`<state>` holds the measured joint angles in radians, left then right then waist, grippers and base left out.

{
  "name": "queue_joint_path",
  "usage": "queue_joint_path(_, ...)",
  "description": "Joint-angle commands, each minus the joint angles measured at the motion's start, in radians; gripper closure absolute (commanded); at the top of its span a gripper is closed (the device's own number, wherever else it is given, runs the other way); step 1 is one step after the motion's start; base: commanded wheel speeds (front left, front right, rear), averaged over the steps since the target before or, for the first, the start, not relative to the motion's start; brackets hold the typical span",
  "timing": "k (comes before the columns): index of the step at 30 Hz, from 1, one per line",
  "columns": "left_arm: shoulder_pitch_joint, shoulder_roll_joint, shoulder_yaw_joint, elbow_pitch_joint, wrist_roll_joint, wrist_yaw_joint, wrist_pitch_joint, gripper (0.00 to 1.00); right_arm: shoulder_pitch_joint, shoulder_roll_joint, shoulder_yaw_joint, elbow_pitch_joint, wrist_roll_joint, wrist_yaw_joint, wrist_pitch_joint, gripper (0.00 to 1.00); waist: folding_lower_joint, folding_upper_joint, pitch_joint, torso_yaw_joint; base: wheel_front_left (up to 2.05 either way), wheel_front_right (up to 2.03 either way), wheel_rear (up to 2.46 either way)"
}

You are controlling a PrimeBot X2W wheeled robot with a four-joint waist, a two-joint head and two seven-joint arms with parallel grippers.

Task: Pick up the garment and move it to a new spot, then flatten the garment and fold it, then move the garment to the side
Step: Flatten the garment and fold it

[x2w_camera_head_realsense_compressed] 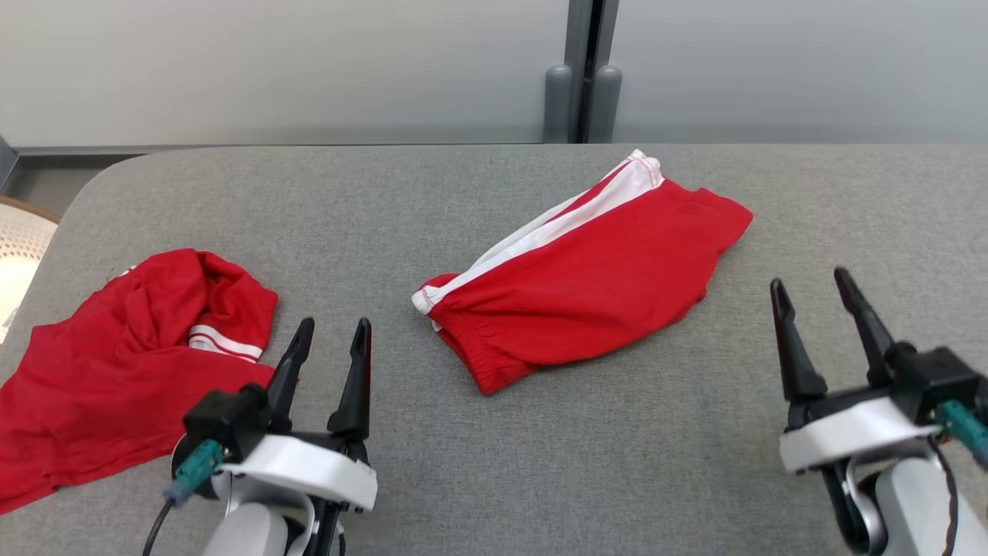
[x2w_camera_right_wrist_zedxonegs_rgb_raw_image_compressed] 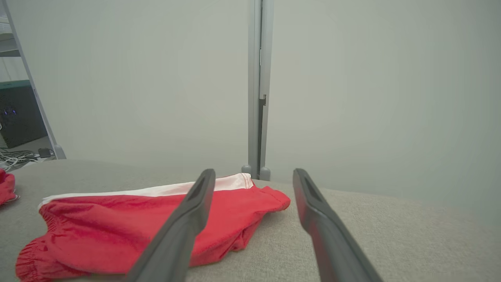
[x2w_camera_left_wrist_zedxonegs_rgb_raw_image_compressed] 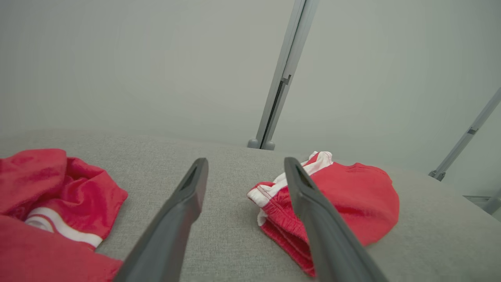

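A red garment (x2w_camera_head_realsense_compressed: pixel 587 286) with a white side stripe lies folded flat at the middle of the grey cloth-covered table (x2w_camera_head_realsense_compressed: pixel 494 463); it also shows in the left wrist view (x2w_camera_left_wrist_zedxonegs_rgb_raw_image_compressed: pixel 352 196) and the right wrist view (x2w_camera_right_wrist_zedxonegs_rgb_raw_image_compressed: pixel 117 223). A second red garment (x2w_camera_head_realsense_compressed: pixel 116 371), crumpled and with white trim, lies at the table's left (x2w_camera_left_wrist_zedxonegs_rgb_raw_image_compressed: pixel 47 188). My left gripper (x2w_camera_head_realsense_compressed: pixel 335 322) hovers open between the two, holding nothing (x2w_camera_left_wrist_zedxonegs_rgb_raw_image_compressed: pixel 246 160). Right of the folded garment, my right gripper (x2w_camera_head_realsense_compressed: pixel 809 278) is open and holds nothing too (x2w_camera_right_wrist_zedxonegs_rgb_raw_image_compressed: pixel 254 171).
A grey post (x2w_camera_head_realsense_compressed: pixel 583 93) stands against the pale wall behind the table's far edge. A pale round perforated object (x2w_camera_head_realsense_compressed: pixel 19 247) sits off the table's left corner. Bare table stretches along the front and at the right.
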<state>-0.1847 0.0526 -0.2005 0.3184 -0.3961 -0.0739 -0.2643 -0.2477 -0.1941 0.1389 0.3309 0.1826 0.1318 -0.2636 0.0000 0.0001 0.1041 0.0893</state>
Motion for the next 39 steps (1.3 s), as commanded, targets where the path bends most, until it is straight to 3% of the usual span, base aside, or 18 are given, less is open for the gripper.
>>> queue_joint_path(1,0.009,0.006,0.010,-0.001,0.010,-0.003,0.000,0.00,0.013,0.007,-0.003,-0.009,-0.010,-0.002,-0.001,0.00,0.0000,-0.0001,-0.002,-0.004,0.00,0.00,0.00)
queue_joint_path(9,0.032,0.000,0.008,-0.009,0.014,-0.013,0.000,0.00,0.059,0.036,-0.054,-0.015,-0.055,-0.002,-0.001,0.00,0.0000,-0.0001,0.012,0.013,0.00,0.00,0.00)
queue_joint_path(12,0.006,0.000,-0.013,-0.011,0.008,-0.011,0.000,0.00,0.028,0.048,-0.072,0.005,0.000,-0.002,0.021,0.00,0.0000,-0.0001,0.034,0.035,0.00,0.00,0.00)
queue_joint_path(19,-0.037,0.000,-0.066,-0.016,-0.011,0.000,0.000,0.00,-0.087,0.062,-0.146,0.082,0.198,-0.002,0.193,0.00,0.0000,-0.0001,0.112,0.102,0.00,0.00,0.00)
queue_joint_path(25,-0.064,-0.001,-0.105,-0.029,-0.073,0.005,0.000,0.00,-0.200,0.058,-0.246,0.170,0.301,-0.001,0.348,0.00,0.0000,-0.0001,0.178,0.178,0.00,0.00,0.00)
queue_joint_path(39,-0.114,0.000,-0.173,-0.081,-0.139,0.027,0.000,0.00,-0.374,0.010,-0.412,0.372,0.261,-0.001,0.582,0.00,0.0000,-0.0001,0.253,0.309,0.00,0.00,0.00)
